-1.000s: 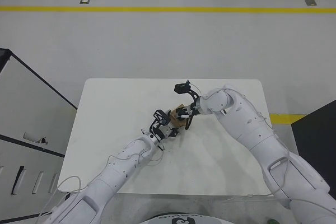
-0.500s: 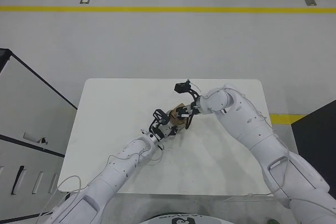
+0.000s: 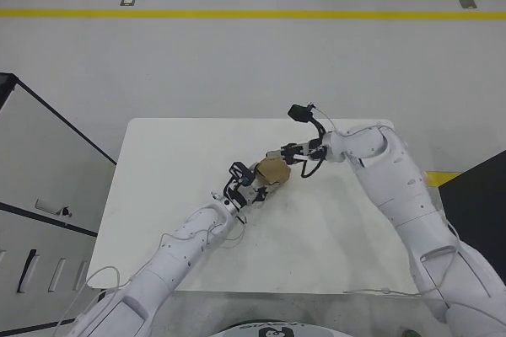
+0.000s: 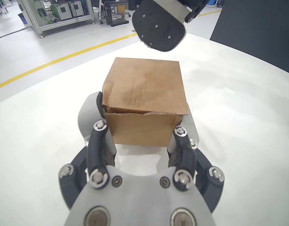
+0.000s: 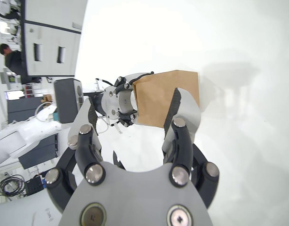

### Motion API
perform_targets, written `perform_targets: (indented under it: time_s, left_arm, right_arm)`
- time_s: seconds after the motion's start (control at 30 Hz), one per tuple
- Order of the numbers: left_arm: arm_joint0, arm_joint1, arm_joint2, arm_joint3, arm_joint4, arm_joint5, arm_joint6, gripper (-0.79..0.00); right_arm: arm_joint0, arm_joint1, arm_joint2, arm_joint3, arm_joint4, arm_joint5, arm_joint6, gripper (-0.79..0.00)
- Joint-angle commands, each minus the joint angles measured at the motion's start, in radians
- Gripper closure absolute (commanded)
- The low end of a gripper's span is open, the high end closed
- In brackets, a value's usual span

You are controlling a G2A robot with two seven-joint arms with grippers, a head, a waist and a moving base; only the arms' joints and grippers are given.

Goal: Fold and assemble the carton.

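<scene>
clamping creased cubic cardboard carton (image 4: 144, 95), left jaws

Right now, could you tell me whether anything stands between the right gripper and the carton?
Nothing visible does. The right gripper is open and close to the carton, with only air between them in the left wrist view. The left gripper grips the carton from the opposite side, out of the way.

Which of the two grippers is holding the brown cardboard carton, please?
The left gripper: its jaws clamp the brown cardboard carton, while the right gripper stands open, clear of it.
</scene>
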Motion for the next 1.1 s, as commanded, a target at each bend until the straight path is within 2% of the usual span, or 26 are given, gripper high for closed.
perform_targets:
  time_s: [0.0, 0.13, 0.2, 0.57, 0.7, 0.83, 1.07]
  left_arm:
    - [0.007, 0.003, -0.008, -0.019, -0.001, -0.01, -0.004, 0.0]
    - [0.027, 0.015, -0.031, -0.076, 0.003, -0.036, -0.013, 0.0]
    - [0.039, 0.023, -0.044, -0.109, 0.007, -0.077, -0.012, 0.0]
    - [0.041, 0.025, -0.046, -0.115, 0.01, -0.081, -0.01, 0.0]
    - [0.055, 0.041, -0.083, -0.161, 0.035, -0.096, -0.022, 0.0]
    - [0.097, 0.071, -0.156, -0.252, 0.048, -0.152, -0.052, 0.0]
    - [0.194, 0.121, -0.282, -0.491, 0.085, -0.263, -0.183, 0.0]
  right_arm:
    - [-0.031, 0.016, 0.063, -0.022, 0.042, -0.01, 0.015, -0.785]
    - [-0.109, 0.048, 0.181, -0.076, 0.132, -0.023, 0.044, -0.785]
    - [-0.15, 0.06, 0.227, -0.092, 0.18, -0.03, 0.069, -0.785]
    - [-0.15, 0.06, 0.227, -0.092, 0.18, -0.03, 0.069, -0.785]
    - [-0.156, 0.06, 0.23, -0.092, 0.184, -0.028, 0.054, -0.785]
    - [-0.189, 0.073, 0.297, -0.068, 0.314, -0.033, 0.095, -0.785]
    - [-0.242, 0.111, 0.437, -0.044, 0.431, -0.074, 0.186, -0.785]
